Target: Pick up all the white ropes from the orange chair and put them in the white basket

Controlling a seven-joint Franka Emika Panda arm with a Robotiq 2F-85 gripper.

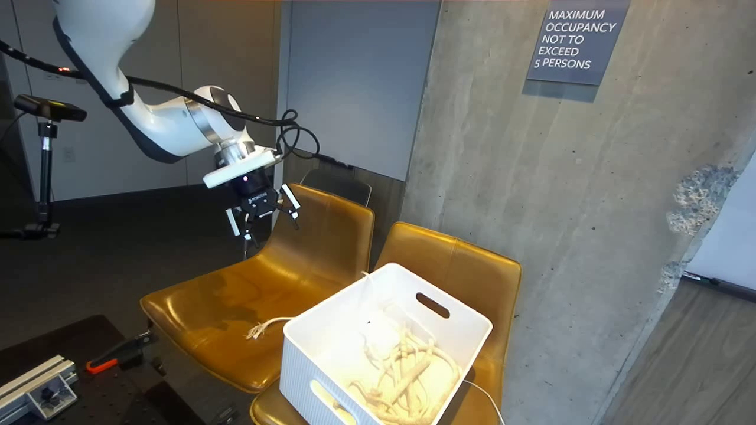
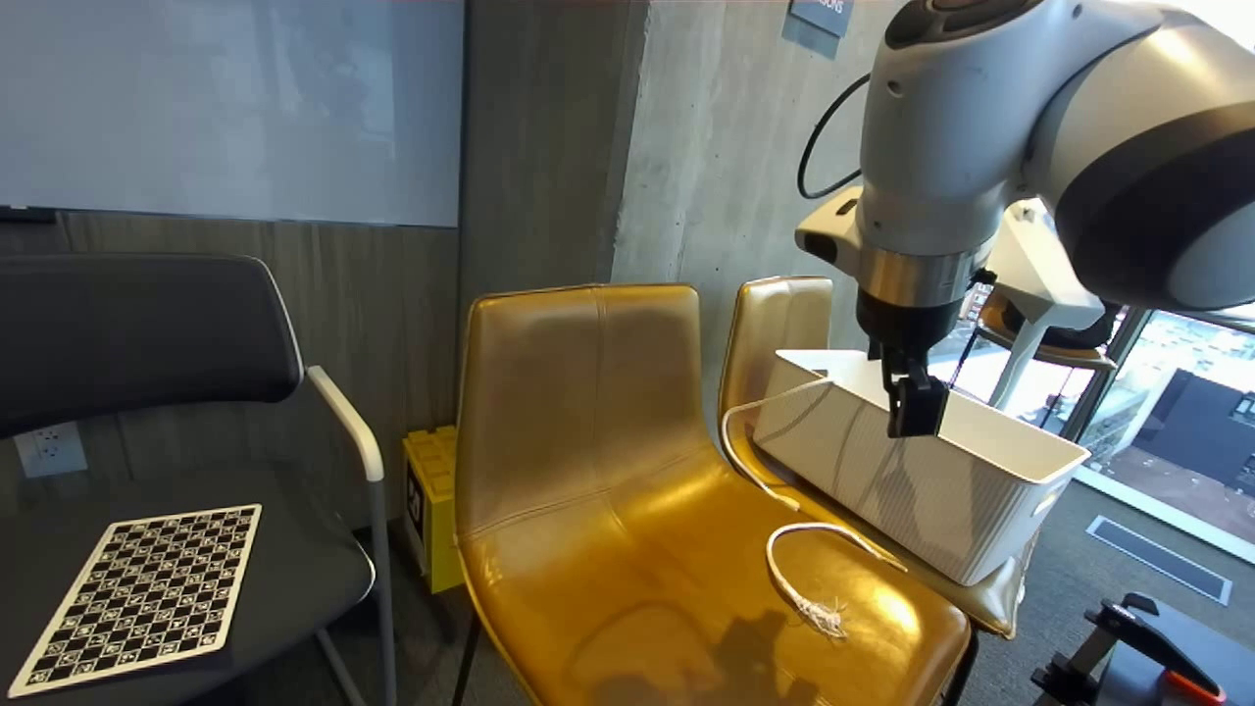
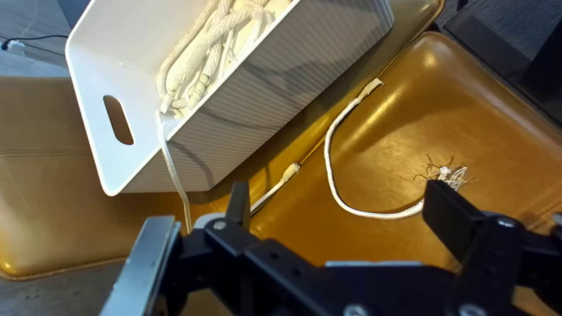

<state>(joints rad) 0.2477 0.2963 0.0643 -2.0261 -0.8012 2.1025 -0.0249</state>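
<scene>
Gripper [image 3: 342, 206]: I have it hanging over the chair [image 2: 627, 579], apart from the seat; jaws spread wide, nothing pinched. The wrist view shows the loose rope [image 3: 377, 215] through the gap, but that lies below.
Basket [image 2: 922, 490]: mouth up on the second chair [image 1: 460, 260], alongside my chair's side edge.
Bundle [image 1: 407, 379]: tangled on the basket floor, the bulk of the rope I can see. I take that part as done.
Loose rope: on the chair in a wide curve. One end lies at the basket-side edge toward the front corner; the frayed end lies inward from that edge.
Trailing rope [image 3: 173, 171]: comes over the basket's rim near a back corner and drops outside, its tip at the basket-side edge, farther back than the loose rope. My gripper hides its lowest bend in the wrist view. It looks joined to the bundle; I can't be sure.
Left: the loose rope whole, and the outside length of the trailing one. I'd call the job mostly through, not finished.
Unsure: a thin white cord [image 1: 491, 400] at the second chair's outer edge in an exterior view; too little shows to say if it counts.
</scene>
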